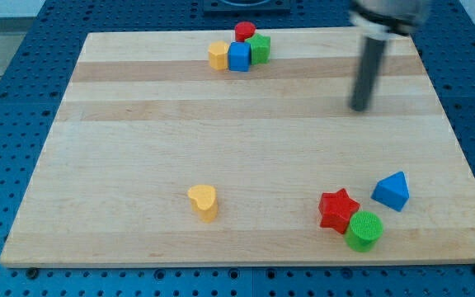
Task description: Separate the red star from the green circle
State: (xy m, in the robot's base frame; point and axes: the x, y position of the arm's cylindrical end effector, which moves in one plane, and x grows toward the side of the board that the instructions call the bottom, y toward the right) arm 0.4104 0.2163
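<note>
The red star (337,209) lies near the view's bottom right of the wooden board. The green circle (364,230) touches it on its lower right side. My tip (359,108) is at the end of the dark rod in the view's upper right. It stands well above the pair in the view, far from both blocks and touching nothing.
A blue triangle (392,190) sits just right of the red star. A yellow heart (204,200) lies at bottom centre. At the top centre a cluster holds a yellow block (217,55), a blue cube (238,57), a red circle (245,31) and a green block (260,48).
</note>
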